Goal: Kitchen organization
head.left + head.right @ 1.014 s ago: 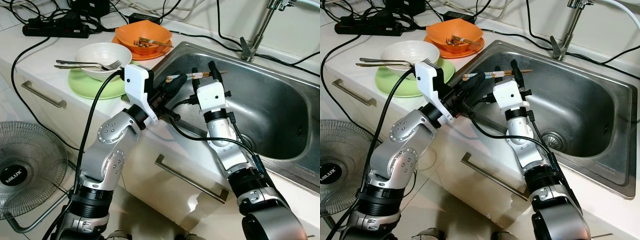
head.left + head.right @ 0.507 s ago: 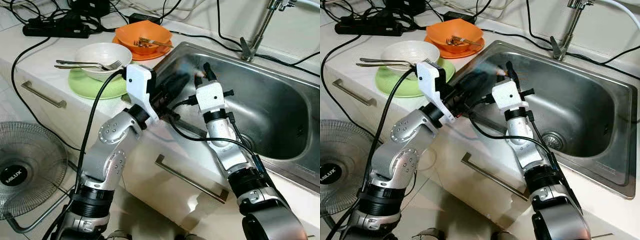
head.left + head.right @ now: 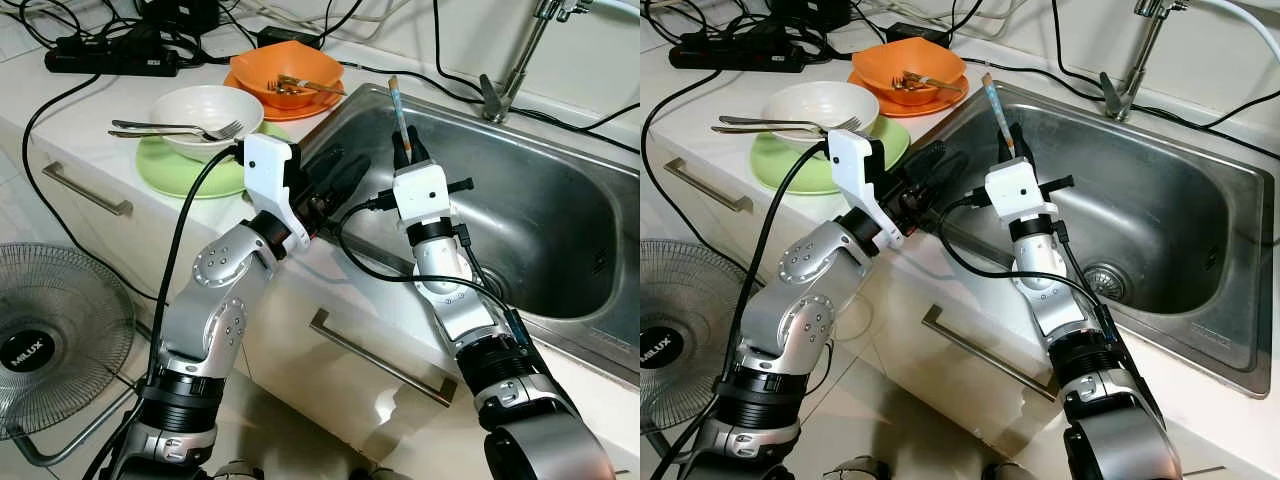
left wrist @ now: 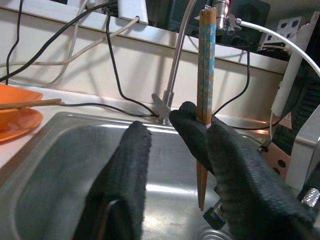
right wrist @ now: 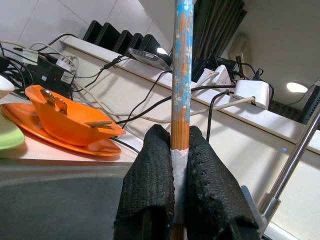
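Two wrist views add detail: the right wrist view shows the right hand (image 5: 179,165) pinching the chopsticks (image 5: 181,75), painted blue and orange with a pale band at the grip; the left wrist view shows the left hand (image 4: 172,165) spread, fingers apart. In the left eye view, the chopsticks stand upright at upper centre, over the sink (image 3: 560,210). Centre right, the sink basin is open room. At upper left, bowls (image 3: 205,105) crowd the bench (image 3: 60,110).
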Available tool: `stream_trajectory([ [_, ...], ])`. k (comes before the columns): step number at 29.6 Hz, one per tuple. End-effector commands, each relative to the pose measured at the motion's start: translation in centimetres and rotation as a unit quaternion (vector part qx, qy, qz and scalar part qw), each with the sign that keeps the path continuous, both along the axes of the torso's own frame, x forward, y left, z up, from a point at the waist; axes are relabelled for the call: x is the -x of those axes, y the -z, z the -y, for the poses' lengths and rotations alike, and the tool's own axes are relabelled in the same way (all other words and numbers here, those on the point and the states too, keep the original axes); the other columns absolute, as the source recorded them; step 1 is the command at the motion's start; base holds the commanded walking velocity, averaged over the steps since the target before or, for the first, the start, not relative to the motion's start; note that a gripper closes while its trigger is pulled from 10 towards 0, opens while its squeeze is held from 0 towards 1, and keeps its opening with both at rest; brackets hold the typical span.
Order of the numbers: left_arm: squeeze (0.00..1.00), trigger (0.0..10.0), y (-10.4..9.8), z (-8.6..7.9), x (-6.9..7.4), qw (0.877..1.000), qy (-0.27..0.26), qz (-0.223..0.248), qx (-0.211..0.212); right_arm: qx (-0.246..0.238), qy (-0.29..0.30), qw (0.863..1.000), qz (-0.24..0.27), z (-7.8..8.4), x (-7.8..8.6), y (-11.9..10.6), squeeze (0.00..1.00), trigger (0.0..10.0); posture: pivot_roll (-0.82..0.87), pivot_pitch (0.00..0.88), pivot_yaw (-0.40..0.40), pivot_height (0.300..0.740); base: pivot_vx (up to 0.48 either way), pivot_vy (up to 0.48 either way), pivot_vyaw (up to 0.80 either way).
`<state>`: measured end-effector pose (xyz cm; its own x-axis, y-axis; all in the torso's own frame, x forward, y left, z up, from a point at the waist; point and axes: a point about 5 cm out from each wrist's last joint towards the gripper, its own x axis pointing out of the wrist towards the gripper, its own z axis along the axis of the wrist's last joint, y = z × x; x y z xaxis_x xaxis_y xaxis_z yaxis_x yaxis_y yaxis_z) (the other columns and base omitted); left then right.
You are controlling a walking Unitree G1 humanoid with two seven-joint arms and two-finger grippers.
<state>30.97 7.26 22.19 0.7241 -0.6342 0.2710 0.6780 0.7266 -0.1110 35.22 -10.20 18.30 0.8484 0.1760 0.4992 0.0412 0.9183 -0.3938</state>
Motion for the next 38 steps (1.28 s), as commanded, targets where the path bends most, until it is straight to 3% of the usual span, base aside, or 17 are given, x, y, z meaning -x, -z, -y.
stream_trajectory([
  [1,0.66,10.0,-0.2,-0.1,0.1,1.000,-0.009,0.012,-0.005,-0.017,0.008,1.000,-0.010,0.4,0.0,0.5,0.00,0.0,0.13,0.082,-0.025,0.740,0.000,0.000,0.00],
  [2,0.00,10.0,-0.2,-0.1,0.1,1.000,-0.012,0.014,-0.006,-0.021,0.008,1.000,-0.011,0.5,0.0,0.5,0.00,0.0,0.13,0.082,-0.025,0.740,0.000,0.000,0.00],
  [6,0.00,10.0,-0.1,-0.5,-0.1,0.999,-0.026,0.015,-0.011,-0.045,0.021,0.998,-0.029,1.0,-0.5,0.4,0.00,0.0,0.13,0.082,-0.025,0.740,0.000,0.000,0.00],
  [7,0.00,10.0,0.0,-0.7,-0.1,0.999,-0.033,0.017,-0.015,-0.068,0.024,0.996,-0.055,1.3,-1.0,0.5,0.00,10.0,0.13,0.082,-0.025,0.740,0.000,0.000,0.00],
  [8,0.00,10.0,0.2,-0.9,-0.2,0.999,-0.042,0.021,-0.022,-0.098,0.025,0.991,-0.089,1.7,-1.6,0.6,0.00,10.0,0.13,0.082,-0.026,0.740,0.000,0.000,0.00],
  [14,0.00,10.0,0.6,-1.0,-0.3,0.998,-0.054,0.018,-0.030,-0.123,0.016,0.980,-0.153,1.6,-2.8,0.4,0.00,10.0,0.13,0.079,-0.027,0.740,0.000,0.000,0.00],
  [19,0.00,10.0,0.8,-0.6,-0.2,0.998,-0.047,0.017,-0.033,-0.183,0.028,0.960,-0.211,2.5,-4.4,-0.2,0.00,10.0,0.12,0.065,-0.031,0.740,0.000,0.000,0.00],
  [24,0.00,10.0,0.9,-0.6,-0.3,0.998,-0.046,0.016,-0.037,-0.171,0.024,0.952,-0.253,2.6,-5.1,-0.1,0.00,10.0,0.12,0.058,-0.032,0.740,0.000,0.000,0.00],
  [30,0.00,10.0,1.2,-0.5,-0.2,0.998,-0.043,0.011,-0.037,-0.159,0.027,0.923,-0.350,2.7,-5.3,1.9,0.00,10.0,0.13,0.041,-0.038,0.740,0.000,0.000,0.00],
  [38,0.00,10.0,1.4,-0.4,-0.1,0.999,-0.039,0.009,-0.037,-0.136,0.018,0.914,-0.382,2.4,-5.2,2.8,0.00,10.0,0.13,0.035,-0.041,0.740,0.000,0.000,0.00],
])
